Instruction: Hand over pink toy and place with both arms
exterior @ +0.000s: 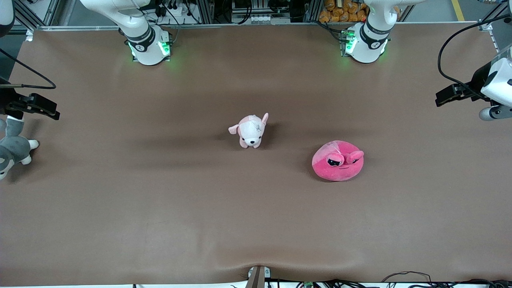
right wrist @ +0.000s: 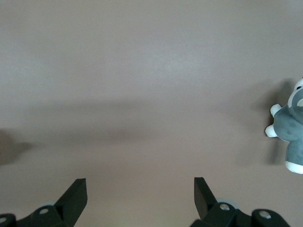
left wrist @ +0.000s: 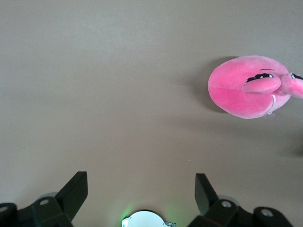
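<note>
The pink toy (exterior: 338, 160) is a round hot-pink plush with angry black eyes. It lies on the brown table, toward the left arm's end and a little nearer to the front camera than the middle. It also shows in the left wrist view (left wrist: 246, 87), well away from the fingers. My left gripper (exterior: 446, 97) (left wrist: 140, 182) hangs open and empty in the air over the table's edge at the left arm's end. My right gripper (exterior: 46, 109) (right wrist: 139, 187) hangs open and empty over the right arm's end of the table.
A pale pink-and-white puppy plush (exterior: 250, 130) stands near the table's middle. A grey-and-white plush animal (exterior: 12, 149) (right wrist: 293, 137) lies at the right arm's end, under the right gripper. The left arm's base (left wrist: 147, 220) glows green.
</note>
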Robot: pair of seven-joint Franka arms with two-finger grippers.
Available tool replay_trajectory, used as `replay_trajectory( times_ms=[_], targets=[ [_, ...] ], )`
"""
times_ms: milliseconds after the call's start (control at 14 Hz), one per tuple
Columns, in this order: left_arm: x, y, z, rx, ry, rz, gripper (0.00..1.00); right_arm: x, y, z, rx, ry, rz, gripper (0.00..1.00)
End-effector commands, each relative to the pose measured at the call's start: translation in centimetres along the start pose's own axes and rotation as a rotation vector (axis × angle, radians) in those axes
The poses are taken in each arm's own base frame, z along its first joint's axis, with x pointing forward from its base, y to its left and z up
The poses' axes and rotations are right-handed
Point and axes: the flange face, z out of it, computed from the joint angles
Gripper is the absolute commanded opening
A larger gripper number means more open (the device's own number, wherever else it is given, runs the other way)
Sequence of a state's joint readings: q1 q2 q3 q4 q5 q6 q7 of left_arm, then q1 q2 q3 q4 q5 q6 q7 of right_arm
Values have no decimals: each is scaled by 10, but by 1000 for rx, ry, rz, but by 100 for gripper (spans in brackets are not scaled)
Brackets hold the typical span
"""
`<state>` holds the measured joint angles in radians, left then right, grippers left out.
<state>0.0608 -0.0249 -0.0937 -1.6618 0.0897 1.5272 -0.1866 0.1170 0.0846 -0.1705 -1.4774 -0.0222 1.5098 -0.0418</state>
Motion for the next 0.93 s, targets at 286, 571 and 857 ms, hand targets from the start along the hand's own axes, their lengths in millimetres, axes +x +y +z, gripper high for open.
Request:
replay_trajectory(
  times_ms=[286, 571, 857],
  targets=[
    [3, 9, 3, 10, -19, -52, 100, 2, 2, -6, -1, 9, 16, 100],
    [7, 9, 5, 7, -24, -68, 100, 8, 8, -1, -2, 19, 28, 100],
    [8, 10, 0, 17, -9, -74, 100, 8, 8, -2, -2, 21, 28, 100]
  ],
)
